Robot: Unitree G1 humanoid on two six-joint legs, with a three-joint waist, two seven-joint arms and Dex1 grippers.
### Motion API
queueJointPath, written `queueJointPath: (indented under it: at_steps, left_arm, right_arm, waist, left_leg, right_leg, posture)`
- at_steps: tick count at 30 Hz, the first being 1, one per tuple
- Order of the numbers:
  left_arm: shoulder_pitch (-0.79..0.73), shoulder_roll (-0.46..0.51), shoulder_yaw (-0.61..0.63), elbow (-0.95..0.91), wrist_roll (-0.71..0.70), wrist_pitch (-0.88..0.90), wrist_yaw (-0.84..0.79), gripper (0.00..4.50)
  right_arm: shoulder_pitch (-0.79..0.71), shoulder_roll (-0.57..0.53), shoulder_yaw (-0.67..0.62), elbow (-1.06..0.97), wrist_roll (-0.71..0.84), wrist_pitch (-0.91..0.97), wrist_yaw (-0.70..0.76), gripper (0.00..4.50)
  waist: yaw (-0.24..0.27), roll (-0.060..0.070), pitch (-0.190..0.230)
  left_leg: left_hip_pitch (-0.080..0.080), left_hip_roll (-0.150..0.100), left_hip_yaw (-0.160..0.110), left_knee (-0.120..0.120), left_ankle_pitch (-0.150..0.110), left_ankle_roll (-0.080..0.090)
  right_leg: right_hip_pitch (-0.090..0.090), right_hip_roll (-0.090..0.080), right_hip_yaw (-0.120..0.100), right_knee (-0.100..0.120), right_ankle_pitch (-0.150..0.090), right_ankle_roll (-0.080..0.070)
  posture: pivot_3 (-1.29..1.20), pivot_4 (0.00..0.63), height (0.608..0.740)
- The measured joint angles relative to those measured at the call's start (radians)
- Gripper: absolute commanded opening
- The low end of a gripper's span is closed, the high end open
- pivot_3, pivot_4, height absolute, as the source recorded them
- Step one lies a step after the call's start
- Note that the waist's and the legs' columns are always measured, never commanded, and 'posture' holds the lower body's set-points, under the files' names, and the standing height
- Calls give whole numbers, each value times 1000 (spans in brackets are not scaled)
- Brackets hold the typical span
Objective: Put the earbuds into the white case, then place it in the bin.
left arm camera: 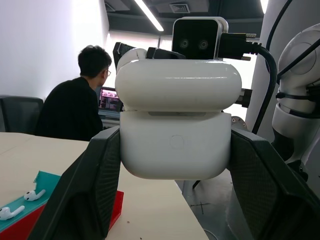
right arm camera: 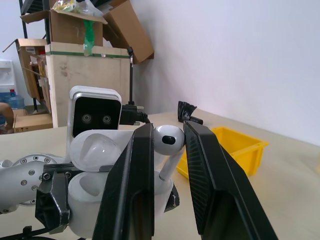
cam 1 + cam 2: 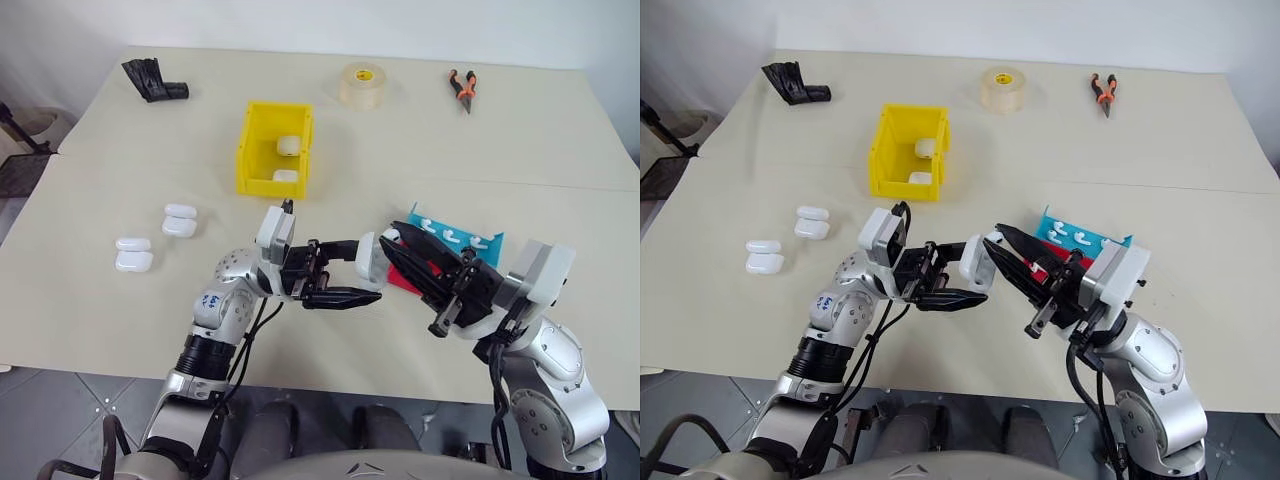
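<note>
Left eye view: above the table (image 3: pixel 520 140), the left pincer (image 3: pixel 362 278) clamps a white case (image 3: pixel 368 258) just in front of the right pincer (image 3: pixel 395 240); the yellow bin (image 3: pixel 275 148) stands well beyond, two cases inside.

Left wrist view: the case's lid (image 1: pixel 178 85) stands wide open between black fingers (image 1: pixel 87 190).

Right wrist view: the right pincer (image 2: pixel 169 150) pinches one earbud (image 2: pixel 167 142) right at the open case (image 2: pixel 97 165).

You're looking at two silver-grey metal arms with rounded joint housings, screw heads dotting the left forearm (image 3: pixel 232 285). Black cables loop beside each. A white camera block with dark lenses (image 2: pixel 95 117) caps each wrist. The left gripper (image 3: pixel 340 275) and right gripper (image 3: pixel 400 240) have black, ridged fingers.
</note>
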Motion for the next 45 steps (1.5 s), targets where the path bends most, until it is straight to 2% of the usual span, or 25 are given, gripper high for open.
queueJointPath:
  at_steps: [15, 25, 26, 36, 45]
  left_arm:
    - [10, -4, 10, 6, 16, -9, 9, 2825]
    - [13, -23, 9, 38, 38, -10, 19, 2825]
    - [13, -25, 9, 39, 39, -14, 19, 2825]
    - [12, -31, 20, 41, 40, -39, 5, 2825]
    - [6, 34, 43, 48, 60, -71, 10, 2825]
  right_arm:
    - [-2, -5, 69, 57, -22, -43, 9, 525]
    - [-17, -82, 51, 109, -27, -84, 39, 525]
    - [-19, -86, 48, 109, -17, -78, 41, 1243]
    - [-63, -137, -20, 137, 46, -37, 46, 4460]
    - [22, -271, -172, 133, 114, 32, 93, 4460]
  waist:
    - [0, 0, 0]
    - [1, 0, 0]
    - [1, 0, 0]
    - [1, 0, 0]
    - [5, 0, 0]
  left_leg:
    - [0, 0, 0, 0, 0, 0]
    - [0, 0, 0, 0, 0, 0]
    - [0, 0, 0, 0, 0, 0]
    - [0, 0, 0, 0, 0, 0]
    - [0, 0, 0, 0, 0, 0]
  right_leg:
    - [0, 0, 0, 0, 0, 0]
    - [0, 0, -1, 0, 0, 0]
    - [0, 0, -1, 0, 0, 0]
    - [0, 0, -1, 0, 0, 0]
    - [1, -1, -1, -1, 0, 0]
  posture:
    - [0, 150, 740]
    - [0, 150, 740]
    - [0, 150, 740]
    - [0, 150, 740]
    - [0, 150, 740]
